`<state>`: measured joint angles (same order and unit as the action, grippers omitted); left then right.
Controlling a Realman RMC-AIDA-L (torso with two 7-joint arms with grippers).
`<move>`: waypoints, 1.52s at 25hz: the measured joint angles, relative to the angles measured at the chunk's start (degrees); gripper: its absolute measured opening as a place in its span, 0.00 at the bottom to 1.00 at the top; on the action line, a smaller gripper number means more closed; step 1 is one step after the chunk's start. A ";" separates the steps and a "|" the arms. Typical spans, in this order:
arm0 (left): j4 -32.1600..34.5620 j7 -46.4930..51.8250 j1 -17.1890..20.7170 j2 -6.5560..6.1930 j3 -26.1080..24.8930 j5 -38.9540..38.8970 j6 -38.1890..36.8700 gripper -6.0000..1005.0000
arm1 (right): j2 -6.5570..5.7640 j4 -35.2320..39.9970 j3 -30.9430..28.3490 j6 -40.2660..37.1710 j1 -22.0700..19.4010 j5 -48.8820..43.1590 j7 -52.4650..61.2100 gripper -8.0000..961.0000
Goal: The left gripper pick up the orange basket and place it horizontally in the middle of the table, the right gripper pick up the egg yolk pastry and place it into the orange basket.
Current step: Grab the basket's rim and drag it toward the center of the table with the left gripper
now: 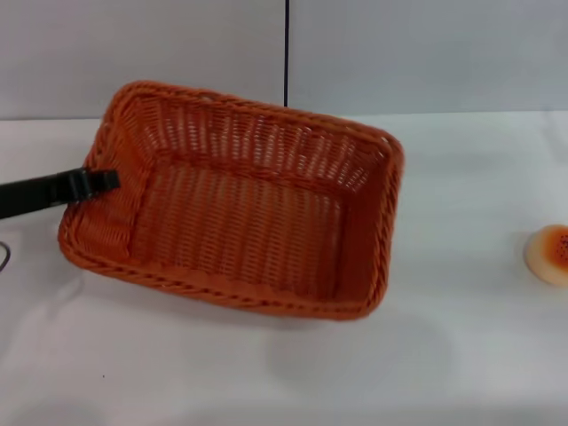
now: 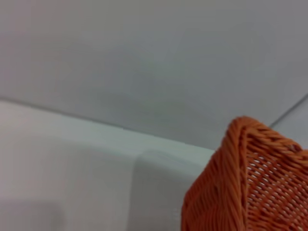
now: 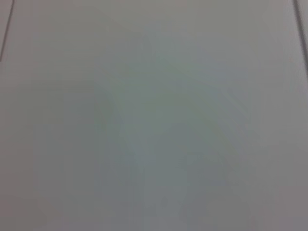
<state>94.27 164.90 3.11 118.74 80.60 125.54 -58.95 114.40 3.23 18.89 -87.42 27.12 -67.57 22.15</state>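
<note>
The orange basket (image 1: 240, 200) hangs a little askew over the middle of the table (image 1: 461, 355), and a soft shadow lies under its front side. My left gripper (image 1: 99, 181) reaches in from the left, its black fingers shut on the basket's left rim. One braided corner of the basket (image 2: 250, 183) fills a corner of the left wrist view. The egg yolk pastry (image 1: 550, 253) sits at the table's far right edge, partly cut off by the picture's border. My right gripper is out of view; its wrist view holds only a plain grey surface.
A grey wall (image 1: 426, 53) with a dark vertical seam (image 1: 287, 49) stands behind the table. A thin dark cable (image 1: 4, 257) shows at the left edge.
</note>
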 joint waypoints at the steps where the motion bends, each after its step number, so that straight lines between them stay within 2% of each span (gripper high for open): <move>1: -0.28 0.01 0.72 0.00 0.23 -0.50 0.61 0.21 | -0.31 -0.26 -0.02 0.43 0.51 -0.61 0.00 0.59; 2: -0.97 0.01 1.92 0.04 0.83 -1.52 1.89 0.21 | -0.84 -0.82 -0.14 0.92 1.19 -1.62 -0.02 0.59; 7: -3.45 0.04 2.94 -0.08 1.90 -3.60 3.76 0.19 | -1.71 -2.31 -0.13 1.11 1.96 -2.55 -0.08 0.59; 16: -3.78 -1.84 2.94 -0.38 3.64 -4.70 5.65 0.18 | -1.76 -2.33 -0.20 0.64 1.17 -2.58 -0.09 0.59; 29: -5.53 -5.67 2.50 -0.58 0.76 -6.03 1.86 0.18 | -1.31 -2.32 0.14 0.31 1.48 -4.26 -0.09 0.59; 35: -10.17 -12.03 1.95 -0.63 -3.88 -13.50 0.23 0.41 | -0.56 -1.45 0.54 0.12 1.35 -4.70 -0.09 0.59; 37: -11.93 -15.86 1.70 -0.62 -6.25 -17.37 -0.28 0.47 | 0.27 0.33 0.54 -0.74 0.58 -4.70 1.03 0.59; 38: -12.73 -17.85 1.65 -0.62 -7.49 -19.37 -0.50 0.50 | 0.27 0.33 0.54 -0.74 0.58 -4.70 1.03 0.59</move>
<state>81.55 147.06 4.75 118.12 73.11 106.17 -59.45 114.67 3.56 19.43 -88.15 27.70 -72.26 23.18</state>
